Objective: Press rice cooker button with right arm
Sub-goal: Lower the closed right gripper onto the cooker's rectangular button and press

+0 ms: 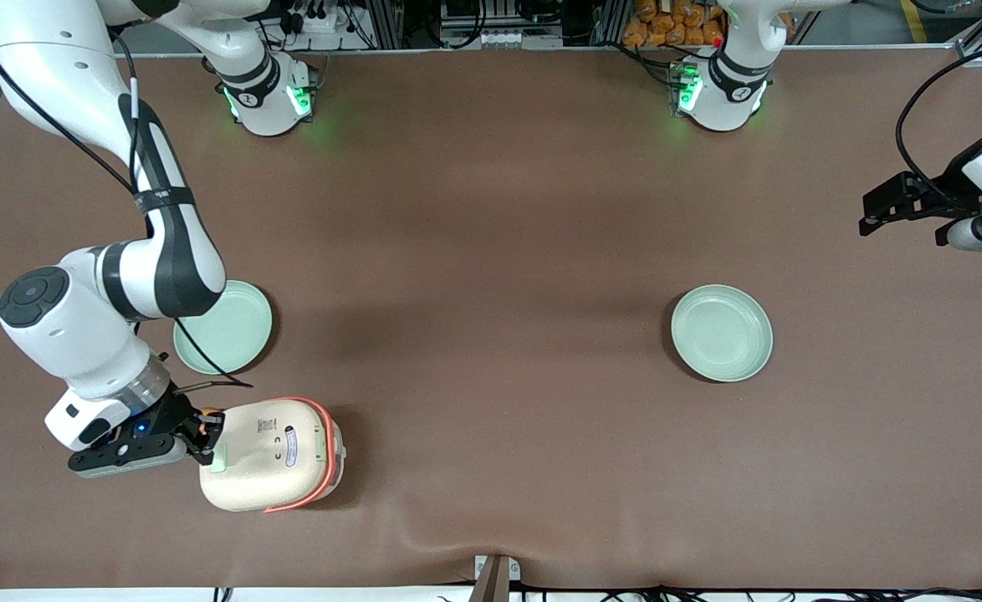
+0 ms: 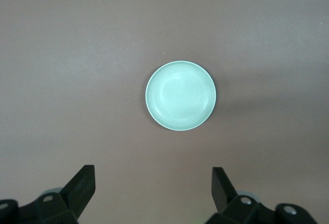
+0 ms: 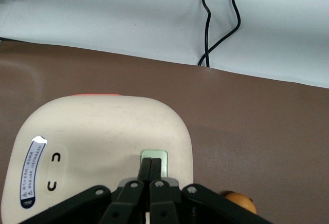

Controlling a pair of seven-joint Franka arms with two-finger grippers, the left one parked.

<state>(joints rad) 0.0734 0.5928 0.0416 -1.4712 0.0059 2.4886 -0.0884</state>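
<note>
Now pressed together, fingers touching each other, black two-finger pincer of the large white jointed right arm (image 1: 106, 293) with black elbow sleeve: gripper (image 3: 149, 168) clenched on nothing, tips just above the small pale greenish-white rounded-square button (image 3: 157, 161). Seen from the front, same gripper (image 1: 207, 435) at the working arm's end of the table, low over one end of the cooker lid, blue light glowing on its body.

Directly under the fingertips: small cream-white rounded-square rice cooker (image 1: 269, 456) with orange-red trim band, lid closed, standing on the brown table cover (image 1: 499, 293). Button (image 1: 218, 456) at the lid end just beside the pincer, partly covered by the tips. Farther along the lid from the pincer: oval blue-printed sticker (image 3: 31, 171), with two small dark curved marks between it and the button.

Just above the pincer in the front view, farther from that camera and partly under the forearm: round pale green plate (image 1: 236, 334), apart from the cooker. Well apart from the pincer, toward the parked arm's end: second round pale green plate (image 1: 721, 333), same plate (image 2: 180, 95) centred in the left wrist view.
</note>
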